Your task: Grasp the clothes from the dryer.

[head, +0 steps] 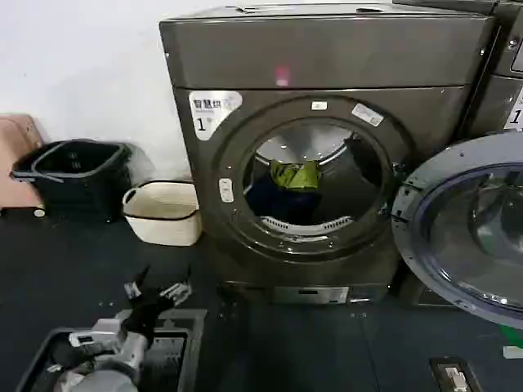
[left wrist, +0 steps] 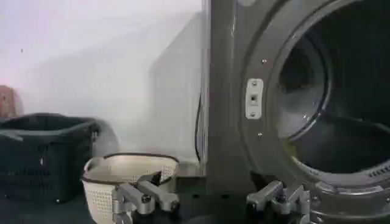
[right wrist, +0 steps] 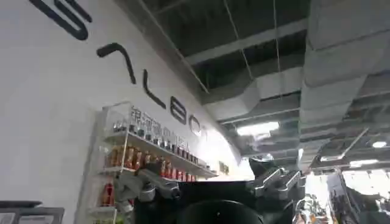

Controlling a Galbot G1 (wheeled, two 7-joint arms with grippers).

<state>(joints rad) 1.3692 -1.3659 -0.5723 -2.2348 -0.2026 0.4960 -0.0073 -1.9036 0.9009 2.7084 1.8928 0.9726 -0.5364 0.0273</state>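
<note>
Two clothes (head: 292, 186) lie inside the dryer (head: 327, 155), door (head: 466, 229) swung aside for access. Left claw (head: 155, 292) waits low, fingers wide, empty; right claw (right wrist: 216, 185) also wide.

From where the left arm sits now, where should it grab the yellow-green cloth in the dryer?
Grip the raised, bunched top of the yellow-green cloth. It sits crumpled on the navy piece, just inside the dryer porthole. Come straight in through the open front; the left gripper, jaws open, waits low to the left.
</note>
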